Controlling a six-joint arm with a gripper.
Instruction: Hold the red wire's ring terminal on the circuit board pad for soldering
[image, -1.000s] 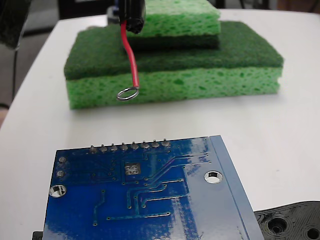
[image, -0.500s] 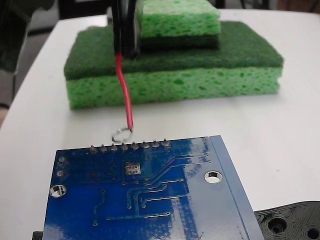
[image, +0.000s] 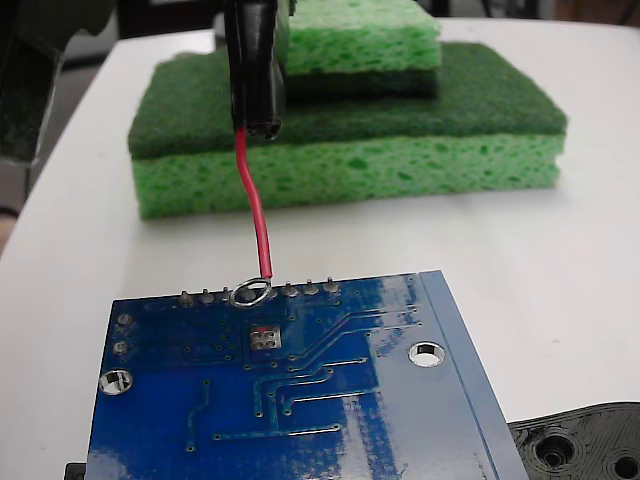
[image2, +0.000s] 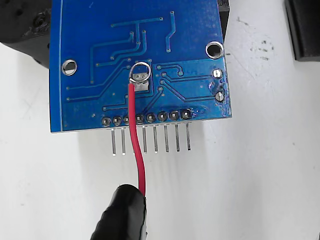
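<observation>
While clamped in black gripper (image: 255, 125) by far end, red wire (image: 256, 215) thin, springy, light. Ring terminal (image2: 140, 73) over circuit board (image2: 100, 60); contact unclear. Grip insulation, avoid flexing.

We see a white table (image: 560, 250) carrying a blue circuit board (image: 300, 400), stacked green sponges (image: 350, 150) behind it, and a black plastic part (image: 585, 445) beside it.
</observation>
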